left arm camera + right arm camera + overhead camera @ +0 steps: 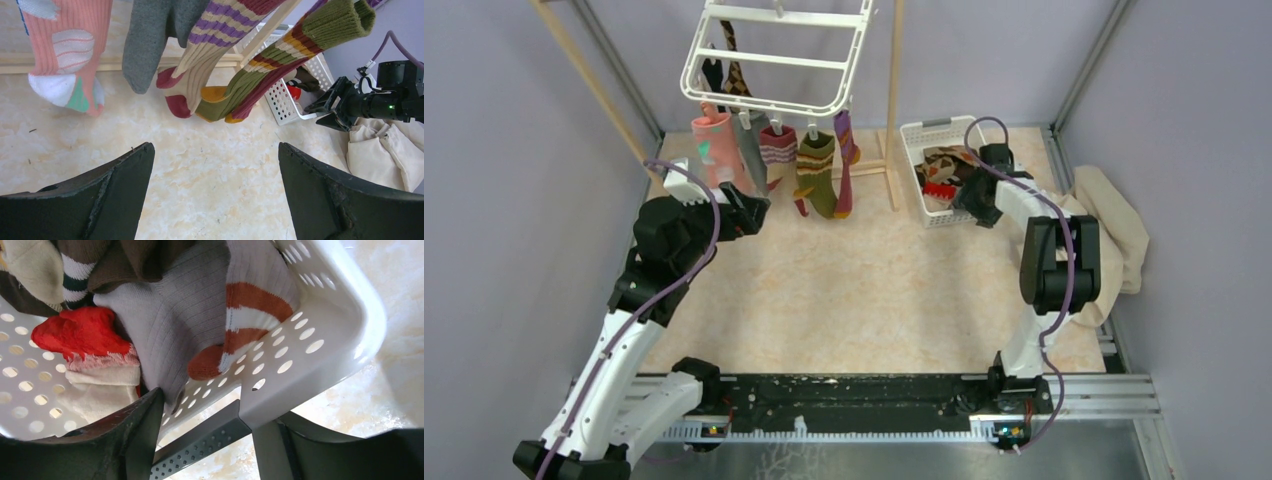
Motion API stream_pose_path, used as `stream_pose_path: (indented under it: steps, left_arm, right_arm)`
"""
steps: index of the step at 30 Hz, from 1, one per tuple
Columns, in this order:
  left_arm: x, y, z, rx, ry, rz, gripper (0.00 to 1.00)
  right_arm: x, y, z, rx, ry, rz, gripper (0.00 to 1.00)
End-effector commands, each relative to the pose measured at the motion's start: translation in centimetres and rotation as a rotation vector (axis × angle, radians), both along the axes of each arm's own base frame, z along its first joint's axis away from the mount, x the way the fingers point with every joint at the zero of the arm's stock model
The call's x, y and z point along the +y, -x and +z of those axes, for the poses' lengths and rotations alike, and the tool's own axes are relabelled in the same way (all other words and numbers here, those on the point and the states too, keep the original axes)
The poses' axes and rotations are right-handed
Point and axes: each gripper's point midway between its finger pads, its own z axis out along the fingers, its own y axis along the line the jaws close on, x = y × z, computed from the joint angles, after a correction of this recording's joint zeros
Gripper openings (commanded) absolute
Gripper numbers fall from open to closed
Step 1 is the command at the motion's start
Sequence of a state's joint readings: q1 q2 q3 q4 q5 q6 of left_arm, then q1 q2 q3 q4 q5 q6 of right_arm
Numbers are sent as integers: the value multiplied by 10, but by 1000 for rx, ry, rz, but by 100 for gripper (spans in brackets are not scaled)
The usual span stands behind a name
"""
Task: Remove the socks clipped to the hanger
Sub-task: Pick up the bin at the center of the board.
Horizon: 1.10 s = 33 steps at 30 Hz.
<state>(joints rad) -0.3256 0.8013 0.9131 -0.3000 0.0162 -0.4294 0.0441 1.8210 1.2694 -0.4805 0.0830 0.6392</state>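
**Socks clipped on hanger; both sets of fingers spread**

The hanger (pixel 774 62), a white frame, hangs tilted from the wooden rack (pixel 893 90) at the back of the counter (pixel 854 290). On its front rim, L to R, hang the pink sock (pixel 714 148), grey sock (pixel 750 150), maroon-striped sock (pixel 777 148), olive-striped sock (pixel 817 172) & purple sock (pixel 845 160). All are clipped at the cuff w/ toes off the counter. Two dark socks (pixel 724 72) hang farther back on the L rim.

The left fingers (pixel 110 195) are spread wide w/ nothing btwn them. They sit just below the pink & grey toes, no contact seen.

The right fingers (pixel 135 440) are also apart, straddling a corner wall of the white basket (pixel 340 305). One finger is inside by the loose socks (pixel 190 315), the other outside. Can't tell if they touch the wall.

A beige cloth (pixel 1114 225) is heaped R of the basket.
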Motion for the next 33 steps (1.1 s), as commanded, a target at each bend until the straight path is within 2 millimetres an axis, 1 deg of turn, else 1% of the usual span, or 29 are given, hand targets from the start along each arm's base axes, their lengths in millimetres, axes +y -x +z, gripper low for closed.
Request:
stream_pose_path:
  steps: [1, 6, 8, 12, 13, 16, 17, 18, 19, 23, 26, 30, 33]
  left_arm:
    - [-3, 2, 1, -10, -4, -20, 99]
    - [-4, 1, -3, -3, -9, -24, 99]
    - [-5, 1, -3, -4, -9, -27, 99]
    - [-6, 1, -5, -3, -13, -34, 99]
    - [-6, 1, -5, -4, -14, -35, 99]
    - [-6, 1, -5, -4, -18, -34, 99]
    - [-6, 1, -6, -4, -19, -34, 99]
    - [-6, 0, -6, -4, -19, -33, 99]
    - [-7, 0, -6, -4, -18, -36, 99]
    - [-9, -2, -7, -1, -18, -44, 99]
    - [-10, -3, -6, -2, -20, -47, 99]
    - [-7, -5, -5, -5, -40, -34, 99]
    - [-6, -7, -3, -4, -63, -30, 99]
  right_arm:
    - [-5, -5, 6, -30, 47, 0, 59]
    - [-8, -5, 9, -26, 64, -5, 34]
    - [-10, -4, 10, -25, 75, -7, 26]
    - [-20, 0, 17, -27, 108, -27, 9]
    - [-23, 1, 20, -33, 110, -33, 6]
    - [-36, 4, 37, -70, 109, -62, 2]
    - [-37, 4, 43, -83, 107, -63, 1]
    - [-48, 5, 49, -92, 109, -86, 1]
    - [-53, 6, 54, -99, 110, -93, 0]
    - [-68, 12, 67, -113, 114, -112, 0]
    - [-71, 20, 76, -120, 130, -96, 0]
    - [-70, 38, 90, -137, 144, -65, 0]
    - [-69, 54, 110, -174, 160, -51, 0]
